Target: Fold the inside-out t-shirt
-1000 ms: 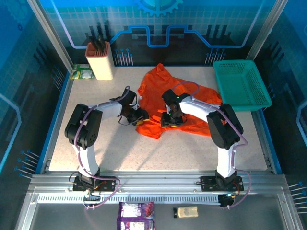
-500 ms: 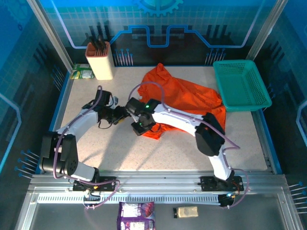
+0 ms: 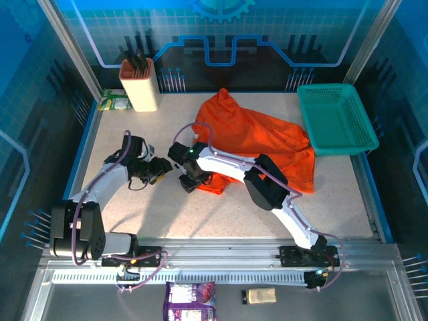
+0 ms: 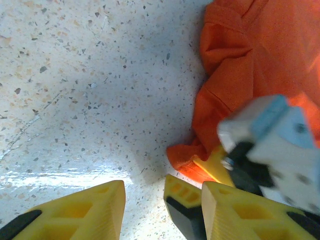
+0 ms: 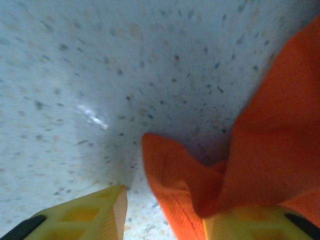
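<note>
Evidently the grasp is in hand: the crumpled orange-red t-shirt (image 3: 261,137) lies mid-surface (image 3: 221,214), with the right hand (image 3: 189,180) parted around its near-left corner, seemingly not yet pinching. The left hand (image 3: 159,168) is open and empty just beside it. Next, close on the cloth and spread it flat.

No word, number or brand can be read. The purple printed foil packet (image 3: 190,301), lying well in front of the beige upright knife block (image 3: 139,85) past the near edge of the speckled tabletop (image 3: 167,214), carries print too small to make out. So does the green-and-white packet (image 3: 115,101) just left of that block. The blue backdrop panel (image 3: 221,40) behind it shows line and gear graphics.
</note>
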